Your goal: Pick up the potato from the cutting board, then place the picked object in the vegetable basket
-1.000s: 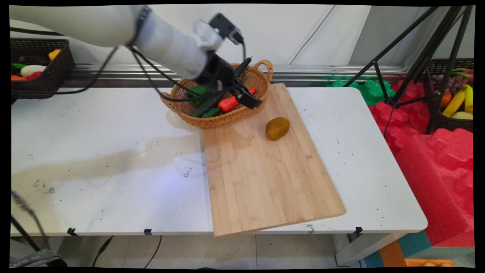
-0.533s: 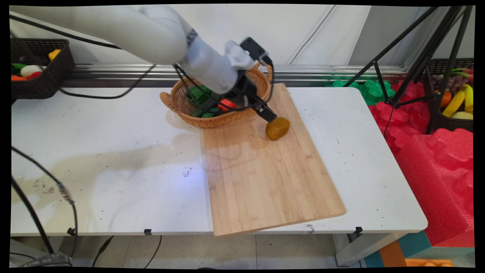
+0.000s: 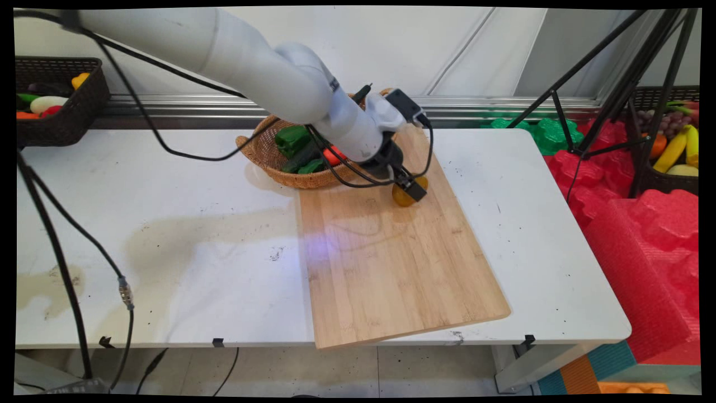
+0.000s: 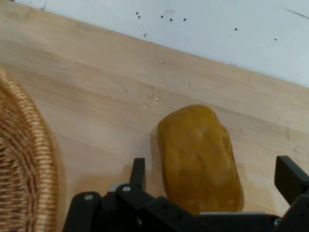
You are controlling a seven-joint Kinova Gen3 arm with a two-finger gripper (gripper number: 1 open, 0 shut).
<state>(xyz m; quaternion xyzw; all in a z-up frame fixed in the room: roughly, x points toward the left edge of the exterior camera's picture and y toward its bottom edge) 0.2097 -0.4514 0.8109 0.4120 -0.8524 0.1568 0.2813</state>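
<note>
One hand (image 4: 212, 186) spread wide, fingers either side of a yellow-brown potato (image 4: 200, 157), on wooden board (image 3: 391, 263)

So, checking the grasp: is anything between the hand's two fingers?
Yes. In the hand view the yellow-brown potato lies on the wooden cutting board between the open hand's fingers.
</note>
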